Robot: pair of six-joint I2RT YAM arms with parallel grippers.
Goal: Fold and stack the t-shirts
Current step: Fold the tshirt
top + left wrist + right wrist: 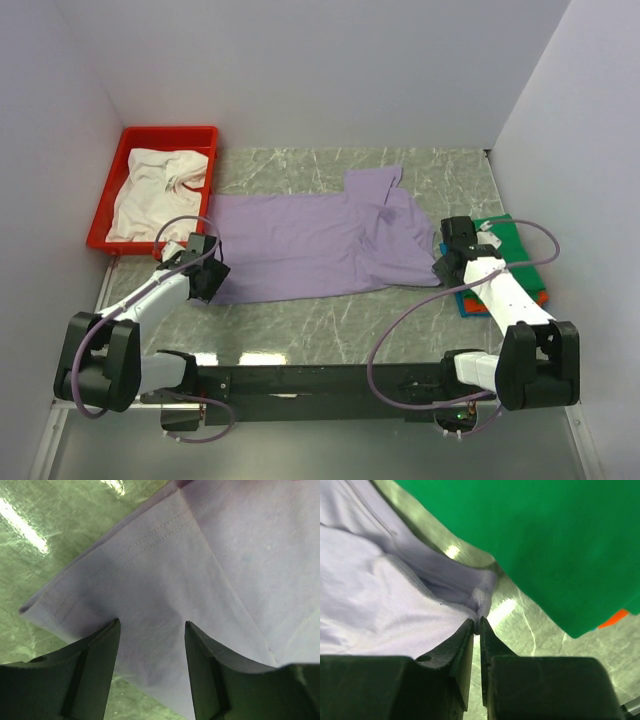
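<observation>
The lavender t-shirt [320,240] lies spread across the middle of the table. My left gripper [212,278] is open over the shirt's near left hem corner [150,595], both its fingertips over the cloth. My right gripper [447,266] is shut on a pinch of the shirt's right edge [481,600]. A green folded shirt [505,250] lies on top of orange [540,296] and blue ones at the right, partly hidden by my right arm; it also shows in the right wrist view [545,540]. A white shirt [160,190] lies crumpled in the red tray.
The red tray [200,135] stands at the back left corner of the table. White walls close the table in at the back and both sides. The arms' black base bar [320,380] runs along the near edge.
</observation>
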